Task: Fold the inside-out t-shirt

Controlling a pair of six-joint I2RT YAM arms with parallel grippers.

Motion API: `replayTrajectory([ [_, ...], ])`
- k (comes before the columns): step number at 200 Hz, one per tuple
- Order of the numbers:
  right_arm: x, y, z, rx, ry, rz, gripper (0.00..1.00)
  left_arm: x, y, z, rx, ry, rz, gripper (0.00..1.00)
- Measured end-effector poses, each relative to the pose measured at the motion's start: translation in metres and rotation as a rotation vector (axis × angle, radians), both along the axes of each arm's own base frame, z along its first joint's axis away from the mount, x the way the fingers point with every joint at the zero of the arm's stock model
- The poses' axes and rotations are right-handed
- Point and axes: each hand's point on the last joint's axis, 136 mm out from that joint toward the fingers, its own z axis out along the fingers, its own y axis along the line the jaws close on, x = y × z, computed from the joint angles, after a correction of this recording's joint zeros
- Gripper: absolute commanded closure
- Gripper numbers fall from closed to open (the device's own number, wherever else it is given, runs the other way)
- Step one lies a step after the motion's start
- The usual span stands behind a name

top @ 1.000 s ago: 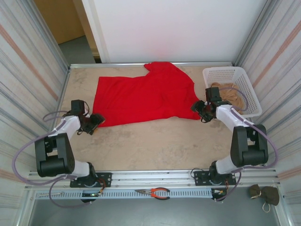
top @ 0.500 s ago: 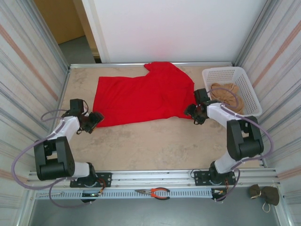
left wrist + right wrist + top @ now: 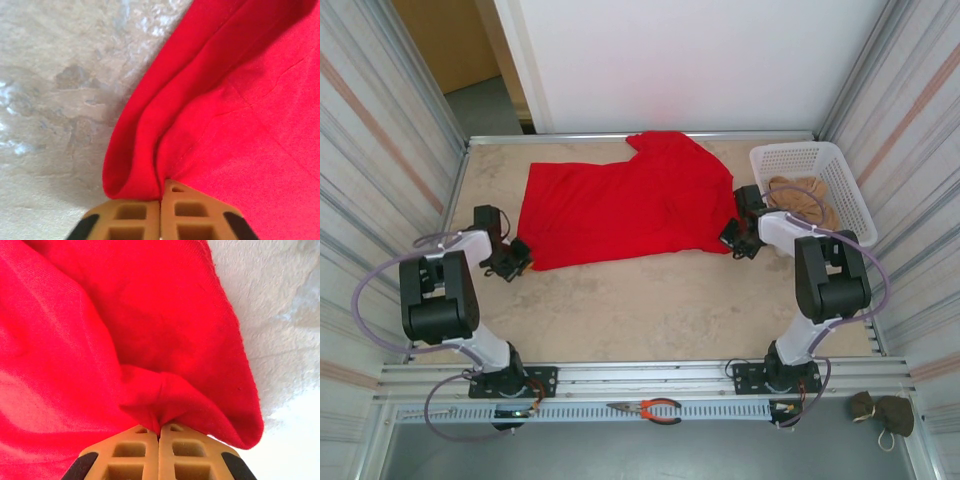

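Both arms have swung inward since a second ago. The left fingers point(image 3: 131, 216) and right fingers point(image 3: 131, 452), apart then, now pinch together on the two near corners of the inside-out t-shirt point(image 3: 620, 205). It lies spread over the far half of the bench point(image 3: 620, 310), so these matched corner grips likely prepare to lift that edge for a fold.

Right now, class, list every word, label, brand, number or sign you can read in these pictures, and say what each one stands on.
There is no text to read.
The t-shirt is plain red on the face that shows, with no lettering visible.
The white basket and the pliers carry no mark that can be made out; anything on them is too small to tell.
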Motion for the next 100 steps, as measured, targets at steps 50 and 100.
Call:
replayTrajectory([
  [50, -0.03, -0.007, 0.026, 0.029, -0.045, 0.001, 1.0, 0.007, 0.022, 0.017, 0.019, -0.093, 0.031, 1.0],
  [100, -0.073, -0.002, 0.037, 0.047, -0.065, 0.038, 1.0, -0.031, 0.022, 0.031, -0.006, -0.163, 0.073, 1.0],
])
